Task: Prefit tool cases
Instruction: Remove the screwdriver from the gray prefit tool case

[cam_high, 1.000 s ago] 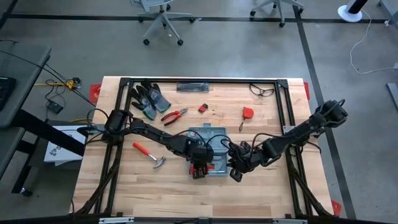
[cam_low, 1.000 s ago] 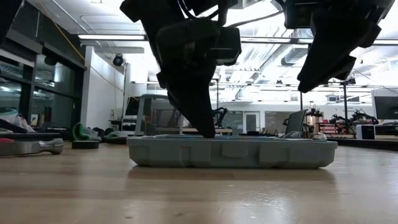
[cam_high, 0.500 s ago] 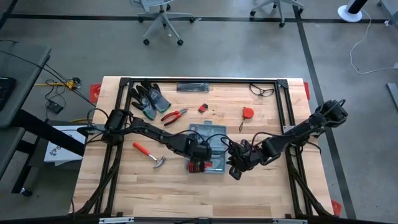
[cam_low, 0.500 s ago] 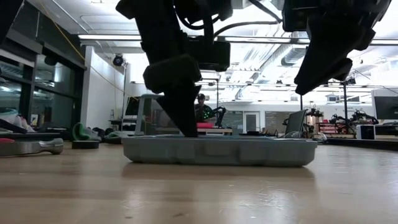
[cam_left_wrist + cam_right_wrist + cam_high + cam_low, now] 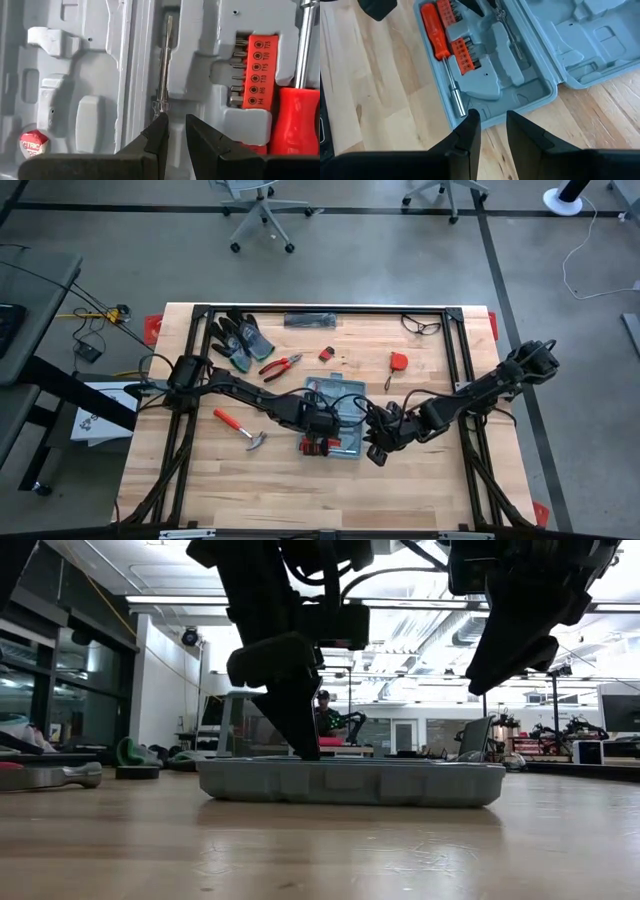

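The blue-grey tool case (image 5: pixel 338 394) lies open on the table. A red-handled screwdriver (image 5: pixel 295 120), an orange bit holder (image 5: pixel 257 70) and a thin clear-handled screwdriver (image 5: pixel 165 65) sit in its recesses. My left gripper (image 5: pixel 176 131) points steeply down into the case's near half (image 5: pixel 350 782). Its fingers stand a narrow gap apart, with nothing between them. My right gripper (image 5: pixel 493 125) hangs above the case's near right corner (image 5: pixel 547 95), clear of it (image 5: pixel 495 665), also slightly open and holding nothing. My left gripper reaches from above into the case's tray. One fingertip (image 5: pixel 159 125) stands right at the clear handle end (image 5: pixel 159 107) of the thin screwdriver, which lies in its recess. I cannot tell whether it touches the screwdriver or the tray.
On the table's far left lie dark gloves (image 5: pixel 240 336) and red-handled pliers (image 5: pixel 280 365), with a hammer (image 5: pixel 240 428) left of the case. A red tape measure (image 5: pixel 398 361) and glasses (image 5: pixel 422 326) lie far right. Bare wood shows along the near edge.
My left gripper has rolled and tipped over the case's near half, staying low in it. The case has shifted a little on the table, its right end drawing in as seen from table height. My right arm has shifted slightly.
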